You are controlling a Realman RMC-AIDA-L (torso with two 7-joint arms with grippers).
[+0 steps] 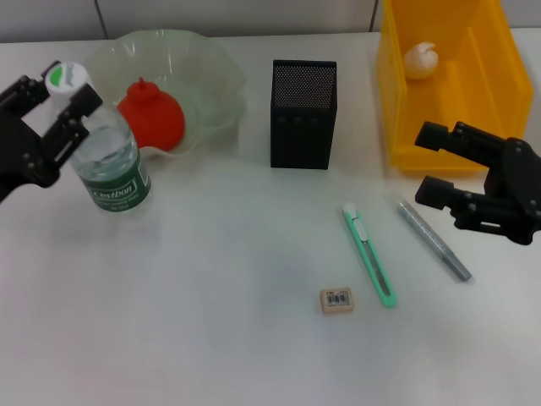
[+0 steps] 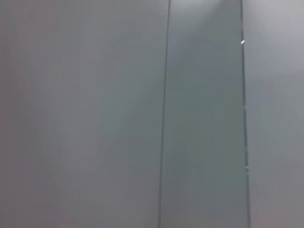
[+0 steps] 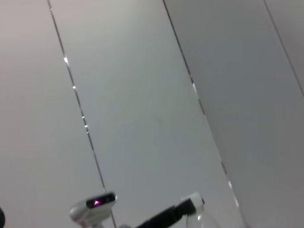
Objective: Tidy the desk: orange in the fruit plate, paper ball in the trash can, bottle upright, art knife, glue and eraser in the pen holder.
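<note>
While the white desk [image 1: 211,338] is lying under a grey panelled wall [image 2: 95,114], the left gripper [image 1: 56,108] is clamping the upright "Cestbon" bottle [image 1: 108,161]; the right gripper [image 1: 427,163] is hovering agape, empty.

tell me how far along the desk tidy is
Looks done: the orange sits in the fruit plate and the paper ball lies in the yellow trash can. In hand: the bottle stands upright with the left hand around its neck. Left: art knife, glue and eraser lie on the desk outside the pen holder; the right hand hangs open near the glue.
</note>
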